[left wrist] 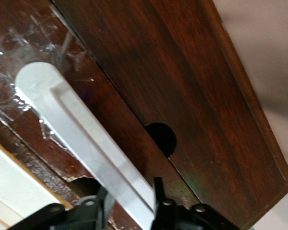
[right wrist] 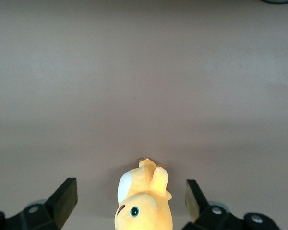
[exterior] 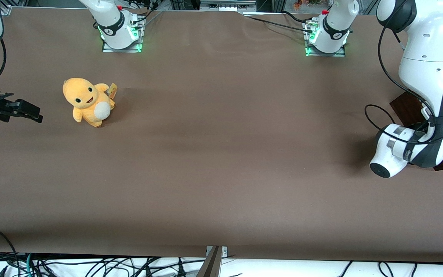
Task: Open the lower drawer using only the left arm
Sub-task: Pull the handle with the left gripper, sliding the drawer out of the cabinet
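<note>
The lower drawer's [left wrist: 93,88] glossy dark brown front, with scraps of clear tape on it, fills the left wrist view. Its long white bar handle [left wrist: 77,134] runs slantwise across it. My gripper [left wrist: 129,197] sits at the handle, one black finger [left wrist: 157,191] on each side of the bar, and the bar fills the gap between them. In the front view the left arm [exterior: 425,77] bends down at the working arm's end of the table. Its wrist [exterior: 398,148] is against the dark cabinet [exterior: 406,107] and hides the gripper.
A yellow plush toy [exterior: 87,102] sits on the brown table [exterior: 221,161] toward the parked arm's end. Another dark brown panel [left wrist: 197,96] with a round notch [left wrist: 161,139] adjoins the drawer front. Two arm bases [exterior: 121,32] [exterior: 327,36] stand at the table's edge farthest from the camera.
</note>
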